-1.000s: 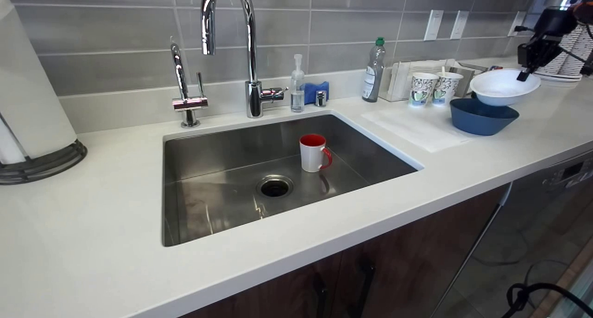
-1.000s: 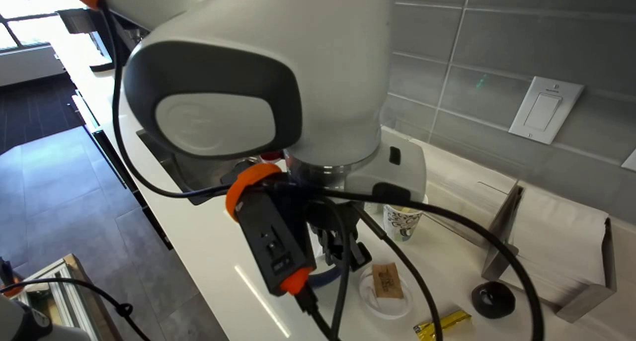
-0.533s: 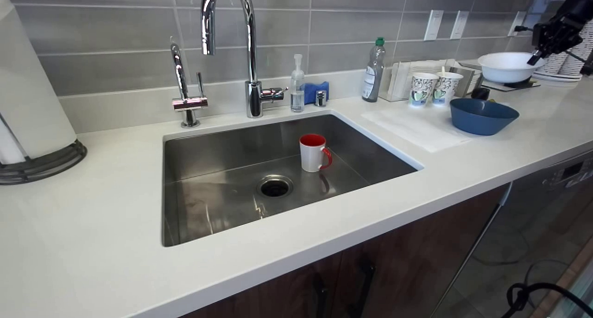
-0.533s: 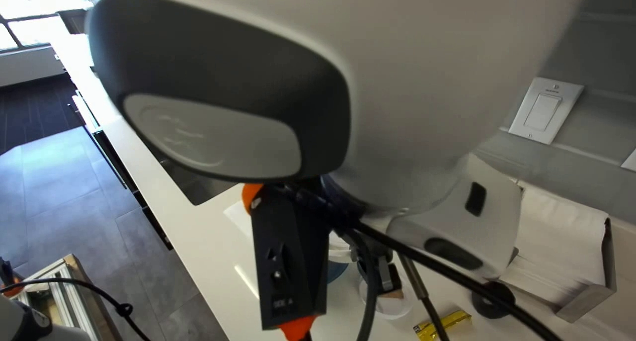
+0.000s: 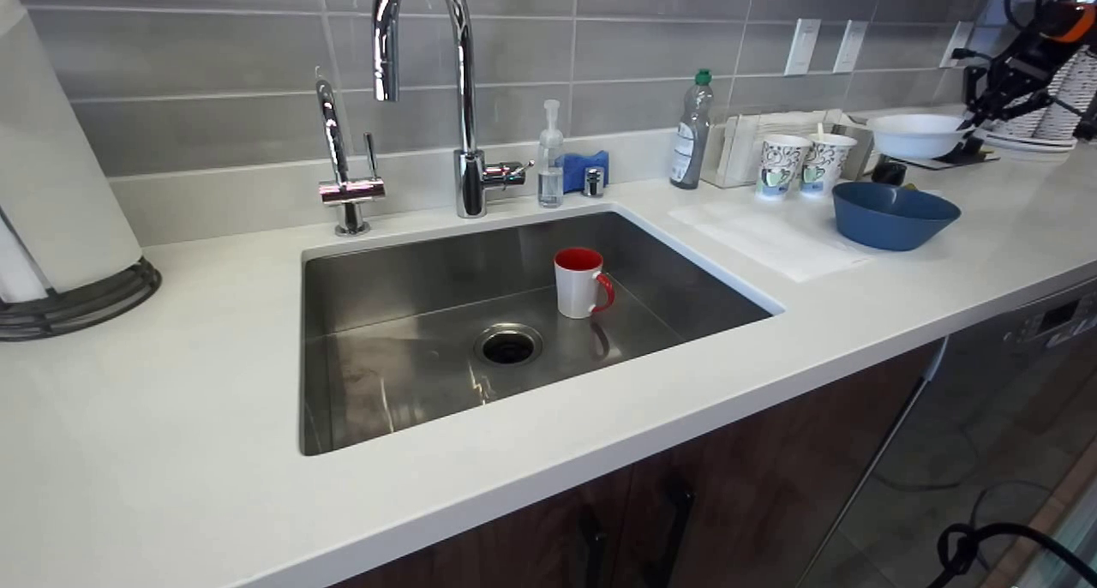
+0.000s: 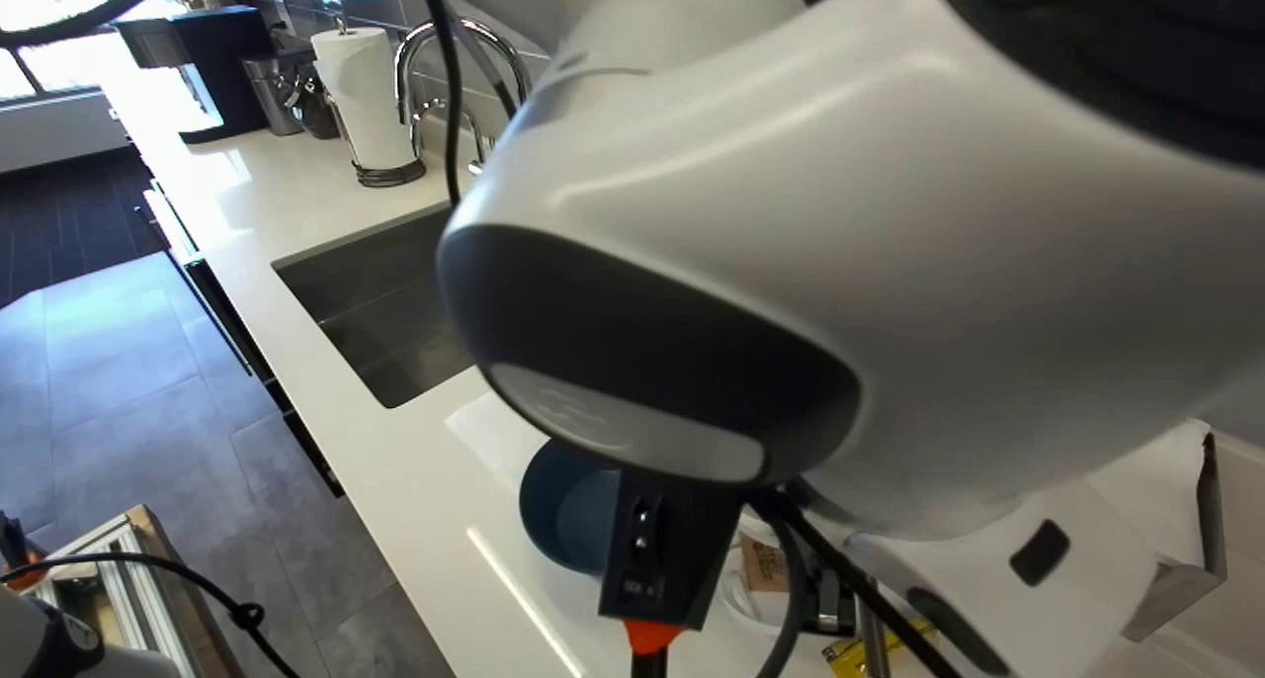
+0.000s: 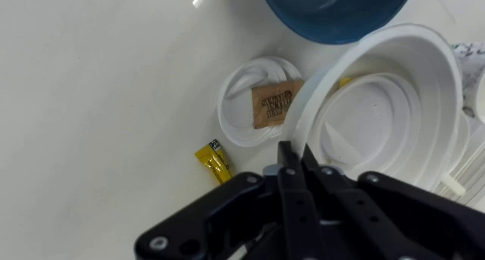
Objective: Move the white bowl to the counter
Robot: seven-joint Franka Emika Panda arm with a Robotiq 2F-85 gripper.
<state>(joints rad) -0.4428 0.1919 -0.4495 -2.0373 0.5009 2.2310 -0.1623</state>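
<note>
our claw [image 7: 297, 151] pinching a round white bowl [image 7: 439, 101], glossy blue bowl [image 7: 337, 19] at its twelve o'clock in wrist view

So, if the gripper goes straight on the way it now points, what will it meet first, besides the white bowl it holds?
Past the white bowl, the gripper would probably meet the lids with the sugar packet, or the counter beside them; depth is unclear.
</note>
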